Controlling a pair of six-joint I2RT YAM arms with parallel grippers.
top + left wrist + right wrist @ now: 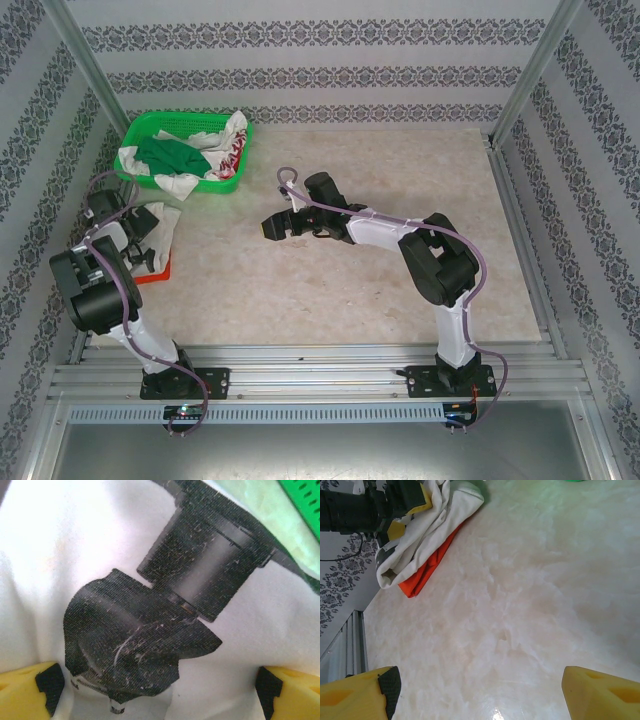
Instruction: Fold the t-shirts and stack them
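Observation:
The cream-white t-shirt [168, 218] lies crumpled at the table's left edge, on top of the orange-red t-shirt [156, 272]. My left gripper [145, 238] hovers right over the white one. In the left wrist view white cloth [60, 555] with a dark print [150, 645] lies close under the open left gripper [160, 687], nothing between its yellow fingers [25, 690]. My right gripper [272, 228] is open over bare table at the centre. From the right wrist, the white t-shirt [435, 525] and orange-red t-shirt [422, 575] lie far from the right gripper [477, 690].
A green mesh basket [150, 125] with several more garments stands at the back left, close behind the shirts; its corner [302, 497] is near the left gripper. The marble tabletop [400, 170] stretches to the right. Metal frame posts edge the table.

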